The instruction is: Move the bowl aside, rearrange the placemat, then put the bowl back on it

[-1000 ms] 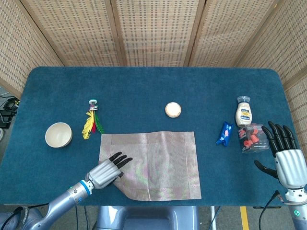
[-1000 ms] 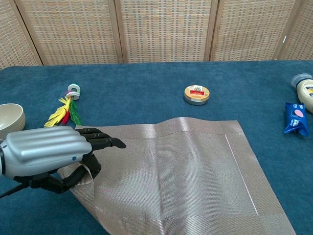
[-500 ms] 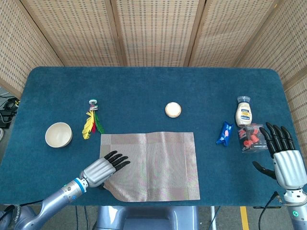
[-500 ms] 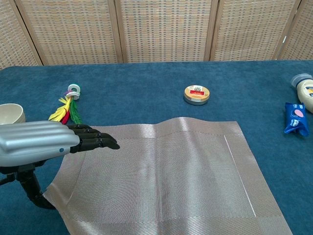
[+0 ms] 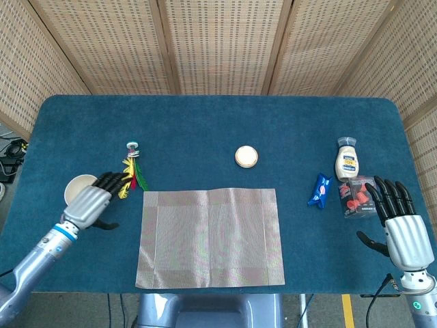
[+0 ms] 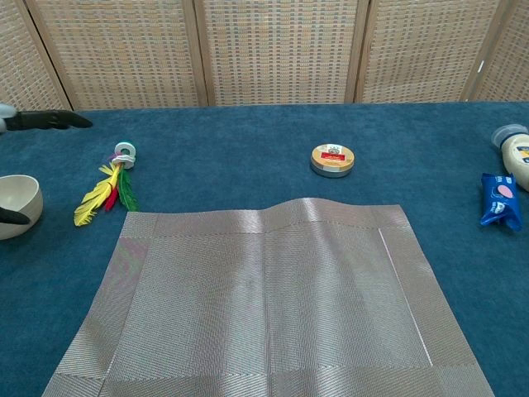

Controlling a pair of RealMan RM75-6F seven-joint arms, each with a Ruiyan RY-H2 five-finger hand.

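The cream bowl (image 5: 76, 186) (image 6: 16, 205) stands at the table's left, off the placemat. A silvery woven placemat (image 5: 210, 236) (image 6: 264, 306) lies flat near the front edge, in the middle. My left hand (image 5: 93, 199) hovers over the bowl's right side with fingers spread and nothing in it; only its dark fingertips (image 6: 50, 120) show at the left edge of the chest view. My right hand (image 5: 399, 222) is open at the far right front, next to a clear pack of red pieces (image 5: 356, 197).
A feather toy (image 5: 130, 174) (image 6: 107, 186) lies between bowl and placemat. A round tin (image 5: 246, 156) (image 6: 332, 160) sits behind the mat. A blue packet (image 5: 319, 189) (image 6: 500, 198) and a mayonnaise bottle (image 5: 347, 158) (image 6: 514, 145) lie at the right.
My left hand let go of the placemat's front left corner and moved left and back to the bowl. The mat now lies flat and square. The right hand barely shifted.
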